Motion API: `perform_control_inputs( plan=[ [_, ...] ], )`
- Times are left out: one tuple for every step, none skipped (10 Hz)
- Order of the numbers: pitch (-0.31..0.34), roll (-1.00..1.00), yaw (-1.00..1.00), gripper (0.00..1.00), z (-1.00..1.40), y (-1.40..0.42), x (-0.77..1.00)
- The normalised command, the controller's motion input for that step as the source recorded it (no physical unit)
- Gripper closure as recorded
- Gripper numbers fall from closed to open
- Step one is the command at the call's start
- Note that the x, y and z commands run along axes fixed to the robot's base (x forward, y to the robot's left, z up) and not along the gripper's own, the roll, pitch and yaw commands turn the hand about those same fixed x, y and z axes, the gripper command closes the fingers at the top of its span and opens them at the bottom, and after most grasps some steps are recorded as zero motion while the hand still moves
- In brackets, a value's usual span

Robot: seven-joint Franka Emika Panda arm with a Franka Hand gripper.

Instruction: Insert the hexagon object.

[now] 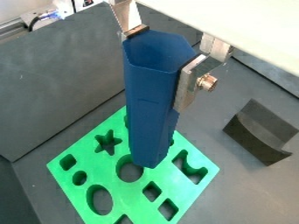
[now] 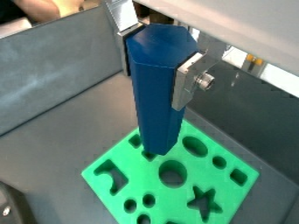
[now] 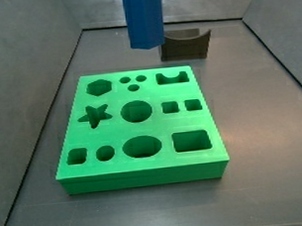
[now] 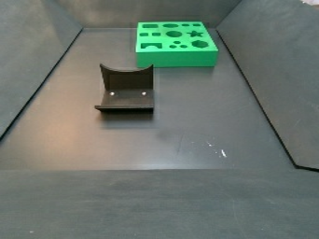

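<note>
My gripper (image 1: 162, 59) is shut on the upper end of the hexagon object (image 1: 152, 105), a tall plain blue bar with flat facets. The silver fingers (image 1: 190, 83) press on two opposite sides, as both wrist views show (image 2: 156, 57). The bar hangs upright above the green board (image 1: 84, 149). In a side view the bar (image 3: 143, 16) hangs well above the board's far edge (image 3: 145, 167), to the right of the hexagon hole (image 3: 101, 86). The gripper itself is out of both side views. The bar hides part of the board in both wrist views.
A dark grey arch-shaped block (image 3: 188, 44) stands on the floor just behind the board; it also shows in a wrist view (image 1: 263, 129) and the other side view (image 4: 125, 91). The board (image 4: 176, 62) has several other cut-out holes. Grey walls surround the floor.
</note>
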Motion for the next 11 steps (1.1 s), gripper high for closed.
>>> perform_control_inputs(
  plan=[
    [-0.106,0.22,0.0,1.0,-0.77,0.81,-0.53],
    [-0.113,0.24,0.0,1.0,-0.74,0.75,-0.6],
    [-0.169,0.08,0.1,1.0,-0.9,0.63,-0.94],
    [-0.189,-0.02,0.0,1.0,-0.78,0.13,-0.73],
    [-0.141,-0.02,0.1,1.0,-0.38,-0.13,-0.23],
    [-0.099,-0.09,0.07,1.0,-0.13,-0.1,0.0],
    [-0.119,-0.08,0.12,1.0,-0.29,0.0,-0.05],
    [-0.084,0.0,0.0,1.0,-0.26,0.0,-0.29],
    [-0.049,0.11,0.0,1.0,-0.26,0.0,-0.38],
    [-0.001,0.18,0.0,1.0,-0.29,0.0,-0.31],
    [0.0,0.25,0.0,1.0,-0.24,0.0,-0.42]
  ],
)
